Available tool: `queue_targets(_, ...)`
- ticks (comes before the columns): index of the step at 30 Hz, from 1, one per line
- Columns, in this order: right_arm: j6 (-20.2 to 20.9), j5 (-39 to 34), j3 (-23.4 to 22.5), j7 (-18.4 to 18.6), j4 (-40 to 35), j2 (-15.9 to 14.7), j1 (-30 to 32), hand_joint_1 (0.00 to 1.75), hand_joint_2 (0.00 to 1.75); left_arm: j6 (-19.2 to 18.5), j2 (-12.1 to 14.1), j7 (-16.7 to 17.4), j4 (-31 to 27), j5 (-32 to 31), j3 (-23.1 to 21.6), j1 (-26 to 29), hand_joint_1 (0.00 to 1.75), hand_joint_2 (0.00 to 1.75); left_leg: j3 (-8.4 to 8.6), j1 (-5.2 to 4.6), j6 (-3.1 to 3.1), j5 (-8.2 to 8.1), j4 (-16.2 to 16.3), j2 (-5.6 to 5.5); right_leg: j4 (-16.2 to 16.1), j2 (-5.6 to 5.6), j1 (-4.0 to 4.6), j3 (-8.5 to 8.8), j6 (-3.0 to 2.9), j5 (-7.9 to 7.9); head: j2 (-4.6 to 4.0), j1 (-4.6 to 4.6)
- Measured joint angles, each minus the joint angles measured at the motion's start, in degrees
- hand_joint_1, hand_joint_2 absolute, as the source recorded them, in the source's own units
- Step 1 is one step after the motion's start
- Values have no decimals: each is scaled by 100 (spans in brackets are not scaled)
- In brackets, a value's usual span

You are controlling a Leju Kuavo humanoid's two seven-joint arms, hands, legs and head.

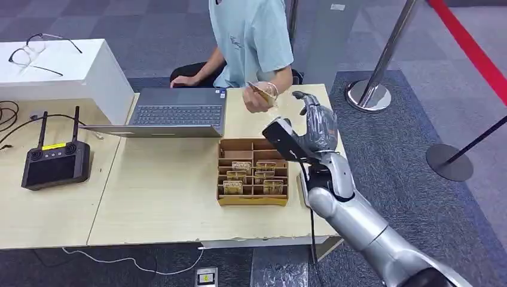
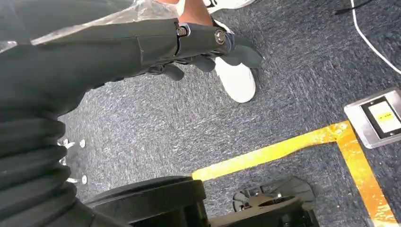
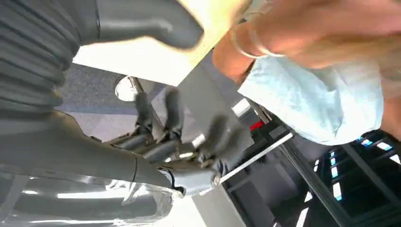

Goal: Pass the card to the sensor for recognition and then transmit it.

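A person's hand [image 1: 258,95] holds a small tan card [image 1: 260,90] above the far side of the table [image 1: 161,203]. My right hand [image 1: 317,125] is raised just to the right of it, fingers spread and holding nothing. In the right wrist view its dark fingers [image 3: 165,127] stand apart, with the person's hand [image 3: 293,33] close beyond the thumb. A brown divided cardboard box [image 1: 253,172] with several cards in its slots lies on the table below my right hand. My left hand [image 2: 203,52] hangs over grey carpet and holds nothing.
An open laptop [image 1: 179,113] stands in front of the seated person. A black controller with antennas [image 1: 54,161] lies at the left, behind it a white box [image 1: 89,78] with glasses on top. Stanchion bases [image 1: 369,94] [image 1: 449,161] stand on the carpet at the right.
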Motion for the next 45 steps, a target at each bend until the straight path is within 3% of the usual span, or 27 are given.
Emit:
queue_targets(15,44,-76,22,-15,-77,33,175,0,175,7,-2,-28,0,37,0,1,0,175,0,0,0,0,0,0,0,0,0,0,0,0,0,2)
queue_targets(26,973,-66,190,24,-125,61,220,0,175,-9,0,-26,0,33,0,1,0,175,0,0,0,0,0,0,0,0,0,1,0,0,0,2)
queue_targets(41,1624,-223,466,138,-372,57,197,0,175,-9,-2,-37,0,90,2,3,0,175,-3,0,0,0,-1,0,0,0,1,-2,0,0,0,2)
queue_targets(45,2034,-435,577,220,-485,24,131,0,175,-9,-4,-41,0,101,4,2,0,175,-3,1,0,0,0,0,0,0,1,-2,0,0,0,0)
